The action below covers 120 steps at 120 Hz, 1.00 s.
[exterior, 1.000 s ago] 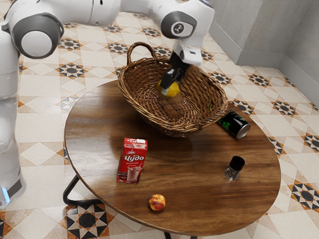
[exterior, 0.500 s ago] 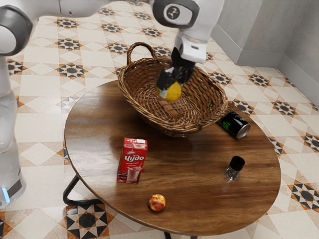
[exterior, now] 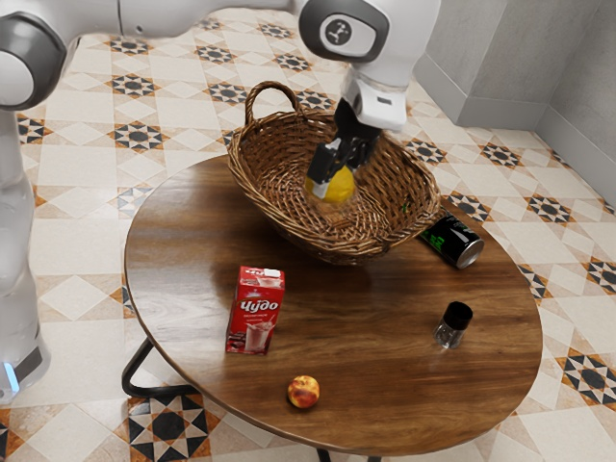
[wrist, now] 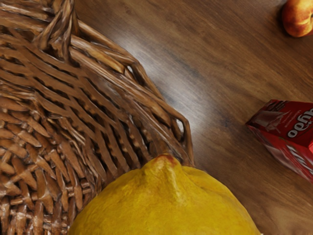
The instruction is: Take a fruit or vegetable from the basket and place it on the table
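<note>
Yellow-laden, gripping a lemon from two sides between the fingers and holding it over the hollow of the wicker basket. Counting the grasp as done, then, and the lift as partly done: seeming to be hanging free of the basket's floor, though not showing clearly whether above the rim or a little below it.

Leaving the whole second half to do: raising the lemon well over the rim, carrying it out past the wicker, lowering it to the bench, opening up and backing off. Perhaps aiming best for the bare wood between the red carton and the black-capped shaker. Not counting the peach, lying near the bench's edge, as an answer to the task: needing a fruit out of the basket.

Risking a snag on the rim if swinging sideways too low, and risking a roll if letting go above the wood. Probably judging the job about half done, with the placing not yet happening.
</note>
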Available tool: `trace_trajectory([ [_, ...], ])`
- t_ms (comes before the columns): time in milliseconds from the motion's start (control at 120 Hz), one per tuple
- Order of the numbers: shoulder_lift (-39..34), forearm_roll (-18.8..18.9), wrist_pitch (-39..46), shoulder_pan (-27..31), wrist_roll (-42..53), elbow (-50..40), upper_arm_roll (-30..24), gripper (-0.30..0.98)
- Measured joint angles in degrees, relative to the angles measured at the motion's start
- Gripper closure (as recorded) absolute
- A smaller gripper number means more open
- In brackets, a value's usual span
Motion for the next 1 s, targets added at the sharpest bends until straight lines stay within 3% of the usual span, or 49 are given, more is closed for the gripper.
trace_trajectory([
  [142,-0.11,-0.02,-0.22,-0.06,-0.95,0.1,0.14,0.36],
  [558,0.79,-0.76,0.05,-9.72,-3.19,0.1,0.13,0.36],
  [1000,3.04,-2.81,3.69,-10.61,-5.44,0.37,-2.59,0.36],
])
